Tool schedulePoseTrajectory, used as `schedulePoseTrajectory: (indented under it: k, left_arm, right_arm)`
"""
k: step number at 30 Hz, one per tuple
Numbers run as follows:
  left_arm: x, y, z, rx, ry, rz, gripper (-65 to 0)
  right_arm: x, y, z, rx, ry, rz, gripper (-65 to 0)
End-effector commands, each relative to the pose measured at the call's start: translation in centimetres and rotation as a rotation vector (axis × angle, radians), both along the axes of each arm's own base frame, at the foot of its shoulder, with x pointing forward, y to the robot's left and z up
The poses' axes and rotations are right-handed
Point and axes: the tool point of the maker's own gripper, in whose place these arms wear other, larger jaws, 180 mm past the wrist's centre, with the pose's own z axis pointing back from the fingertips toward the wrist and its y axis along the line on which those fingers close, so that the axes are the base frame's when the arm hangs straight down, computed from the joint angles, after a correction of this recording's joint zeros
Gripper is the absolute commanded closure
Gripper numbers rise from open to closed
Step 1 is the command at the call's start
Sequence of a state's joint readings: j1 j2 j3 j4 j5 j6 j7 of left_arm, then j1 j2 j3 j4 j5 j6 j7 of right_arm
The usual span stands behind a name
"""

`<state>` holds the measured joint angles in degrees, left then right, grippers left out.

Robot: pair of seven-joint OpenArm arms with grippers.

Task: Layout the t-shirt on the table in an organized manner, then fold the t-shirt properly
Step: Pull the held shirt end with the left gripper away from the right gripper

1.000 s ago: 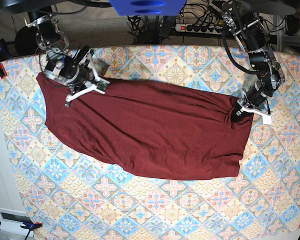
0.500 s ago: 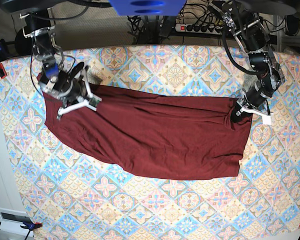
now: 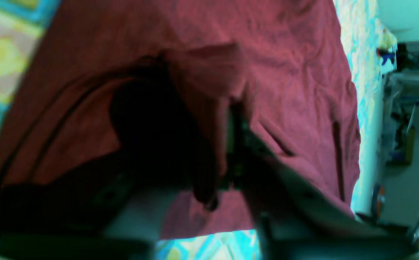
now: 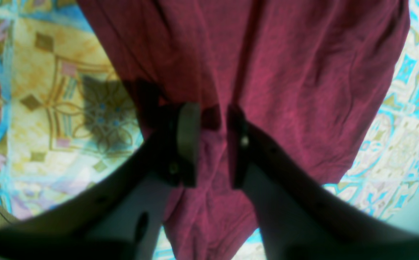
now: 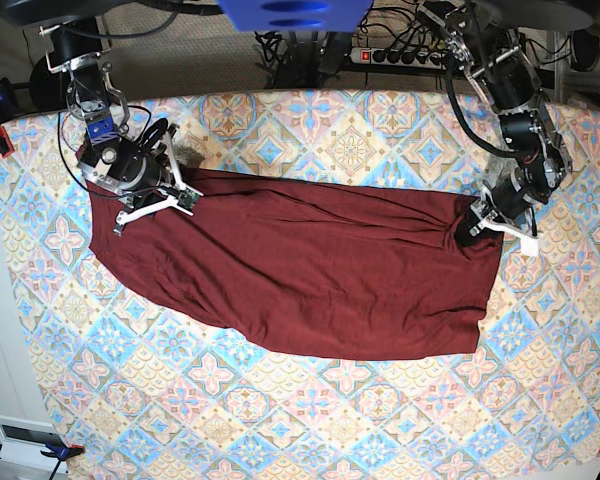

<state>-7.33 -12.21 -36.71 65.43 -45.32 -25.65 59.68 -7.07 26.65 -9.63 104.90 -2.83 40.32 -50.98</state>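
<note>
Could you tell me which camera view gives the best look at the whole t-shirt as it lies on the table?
The base view: it shows the entire t-shirt spread across the table, with only parts of its ends hidden by the arms. The left wrist view shows a blurred, bunched patch at its gripper and much of the shirt beyond; the right wrist view shows one end between its gripper's fingers.

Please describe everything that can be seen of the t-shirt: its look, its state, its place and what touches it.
The t-shirt is plain dark maroon, soft knit fabric, no print. It lies spread across the middle of the table, long side running left to right, mostly flat with shallow wrinkles and bunched folds at both ends. The right end effector stands with its jaws parted around a raised fold at one end. The left end effector sits on the gathered cloth at the other end; a fold of it is between the barely open jaws.
</note>
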Motion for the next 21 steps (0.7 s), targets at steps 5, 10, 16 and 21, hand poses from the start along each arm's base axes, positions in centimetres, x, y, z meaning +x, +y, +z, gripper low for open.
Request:
schedulePoseTrajectory:
  k: [5, 10, 16, 21]
  left_arm:
    - [1.4, 1.3, 4.4, 0.097, -0.098, -0.047, -31.2]
    - [1.9, 2.2, 7.1, 0.169, -0.161, -0.056, -34.9]
    - [1.3, 3.0, 7.2, 0.193, -0.159, -0.059, -34.9]
    - [0.5, 4.5, 8.2, 0.172, -0.185, -0.041, -34.9]
  right_arm:
    - [0.9, -0.3, 1.0, 0.003, -0.038, 0.0, -14.8]
    - [1.0, -0.1, 1.3, 0.006, -0.049, 0.004, -14.8]
    - [0.9, 0.1, 1.5, 0.009, -0.052, 0.009, -14.8]
    - [0.6, 0.6, 1.9, 0.017, -0.063, 0.021, -14.8]
